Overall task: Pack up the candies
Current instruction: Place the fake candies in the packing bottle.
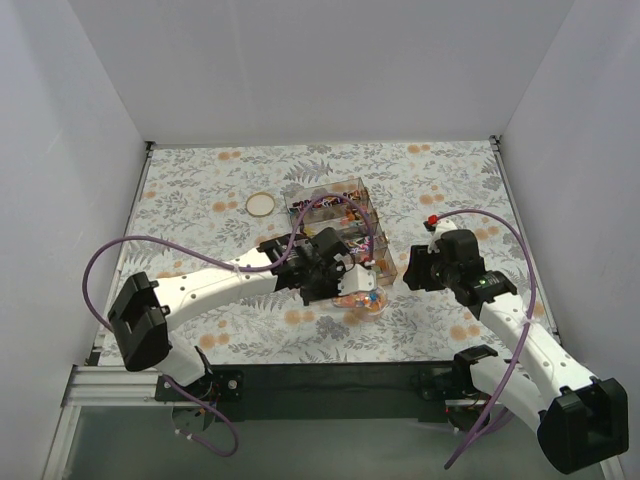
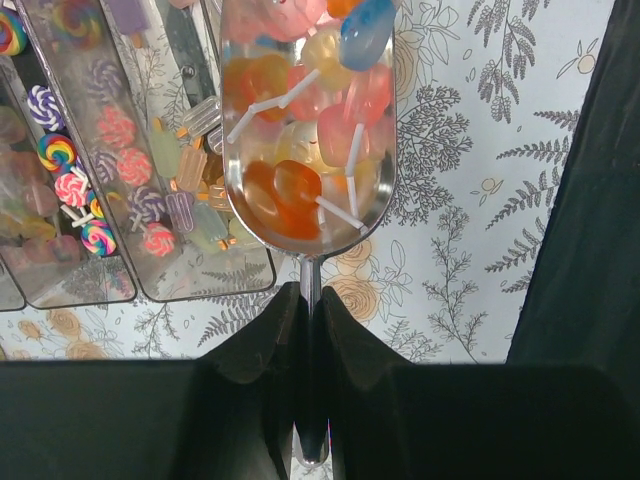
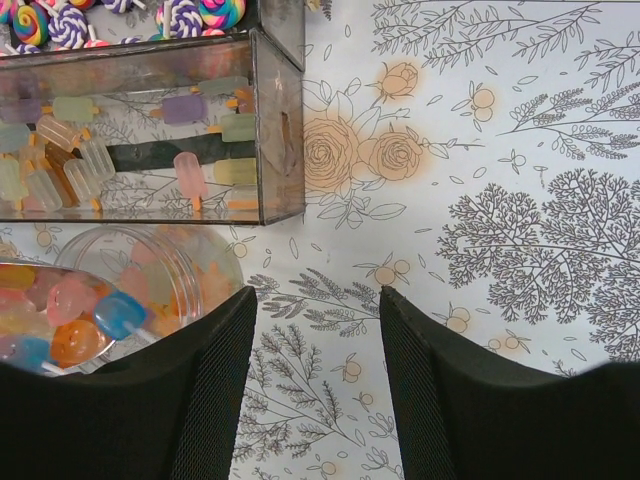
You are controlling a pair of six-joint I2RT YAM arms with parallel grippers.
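- The gold lid (image 1: pixel 261 204) lies flat on the worktop (image 1: pixel 200 190), well apart from the jar. Closing up is therefore still to do.
- The left arm stretches from its base at the near left corner across to the middle, with the forearm low and the wrist turned in over the jar.
- The left claw (image 2: pixel 310 310) is pressed together on the thin handle of a metal scoop (image 2: pixel 311 272), with the scoop's bowl pointing away from the wrist.
- The candies (image 2: pixel 300 110) heap the scoop's bowl: orange, pink, pale yellow and one blue, each on a short white stick.
- The clear compartment box (image 1: pixel 325 190) sits just beyond the scoop. Its lanes hold plenty of swirl lollipops and ice-lolly sweets, so more remains to be packed.
- The round clear jar (image 3: pixel 205 262) stands on the near side of the box, and the loaded scoop hangs at its mouth. Pink and orange sweets show through its wall, so it seems partly filled.
- My reading is that the task is mid-way, with this scoopful not yet tipped in.
- The right arm rises from the near right corner and bends at the elbow.
- The right claw (image 3: pixel 318 300) faces left, just beside the jar without touching it. Its fingers are spread and nothing lies between them.
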